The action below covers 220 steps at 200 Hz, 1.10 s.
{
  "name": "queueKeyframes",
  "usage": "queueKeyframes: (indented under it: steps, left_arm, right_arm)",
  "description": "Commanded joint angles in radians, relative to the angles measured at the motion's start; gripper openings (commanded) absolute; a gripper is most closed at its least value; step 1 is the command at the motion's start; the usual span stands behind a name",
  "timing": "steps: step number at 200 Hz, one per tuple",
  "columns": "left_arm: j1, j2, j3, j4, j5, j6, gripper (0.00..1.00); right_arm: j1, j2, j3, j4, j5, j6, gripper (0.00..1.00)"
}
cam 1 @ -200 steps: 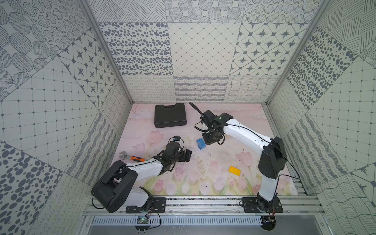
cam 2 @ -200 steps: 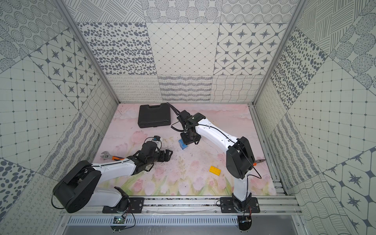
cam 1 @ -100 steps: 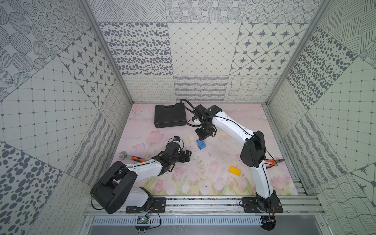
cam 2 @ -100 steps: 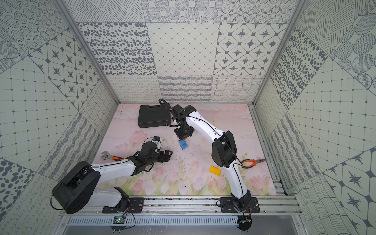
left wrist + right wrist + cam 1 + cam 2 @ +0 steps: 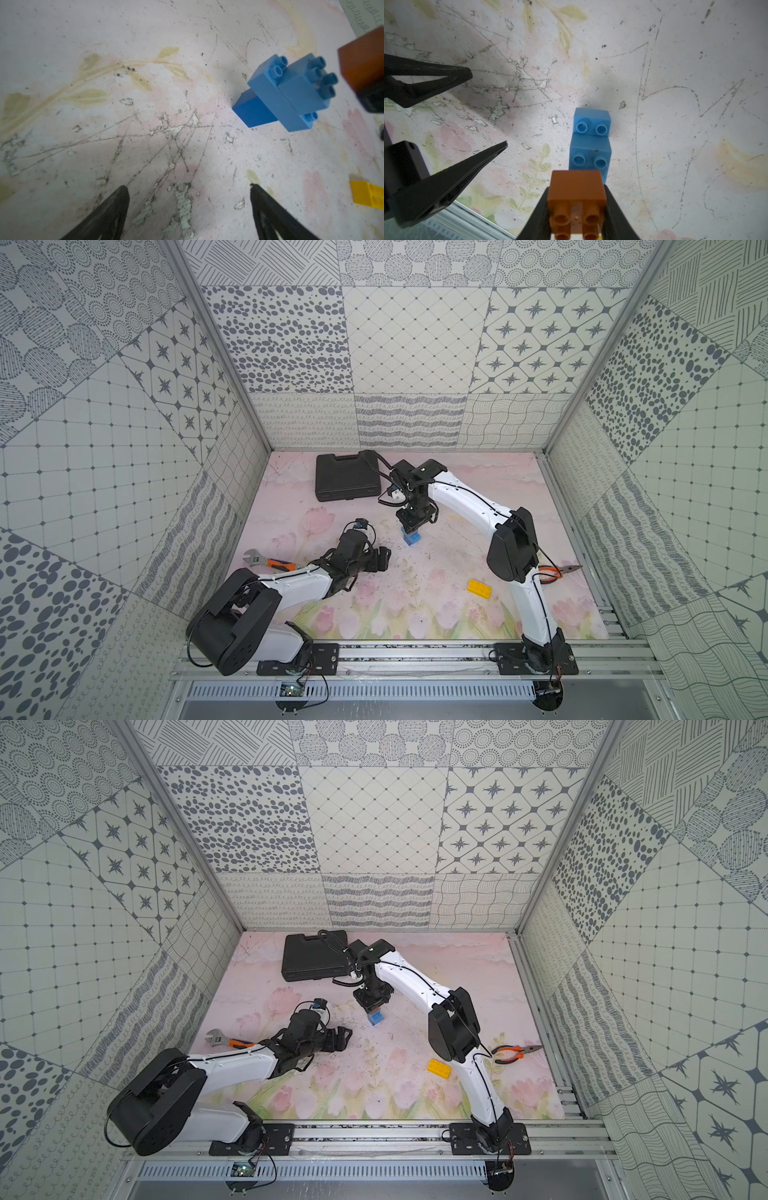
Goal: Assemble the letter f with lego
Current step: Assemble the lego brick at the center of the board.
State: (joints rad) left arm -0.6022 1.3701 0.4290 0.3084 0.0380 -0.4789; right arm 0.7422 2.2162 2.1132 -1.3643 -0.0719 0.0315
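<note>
right wrist alone shows grip: right fingers (image 5: 617,218) pinch brown brick (image 5: 576,187) near blue stack (image 5: 589,153) | left fingers (image 5: 112,209) spread | yellow brick (image 5: 478,587) apart

Blue stack (image 5: 410,538) upright mid-mat; brown brick (image 5: 576,187) held above; yellow brick (image 5: 478,588) apart

left end effector (image 5: 188,187) splayed, right one (image 5: 576,188) clamped

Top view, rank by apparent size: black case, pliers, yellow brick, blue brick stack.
In a top view:
1. black case
2. pliers
3. yellow brick
4. blue brick stack
</note>
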Motion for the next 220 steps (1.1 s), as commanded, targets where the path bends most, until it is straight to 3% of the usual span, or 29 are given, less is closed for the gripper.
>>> queueKeyframes:
  steps: [1, 83, 220]
  left_arm:
    - [-0.004, 0.007, -0.003, 0.031, -0.006, 0.013, 0.92]
    - [-0.004, -0.015, -0.045, 0.131, 0.068, 0.045, 0.94]
    - [-0.006, -0.237, -0.182, 0.220, 0.089, 0.097, 0.93]
  right_arm:
    - [0.005, 0.006, -0.019, 0.033, 0.026, -0.021, 0.30]
    - [0.003, 0.018, -0.019, 0.046, 0.067, -0.036, 0.29]
    - [0.003, 0.030, -0.034, 0.045, 0.049, -0.048, 0.29]
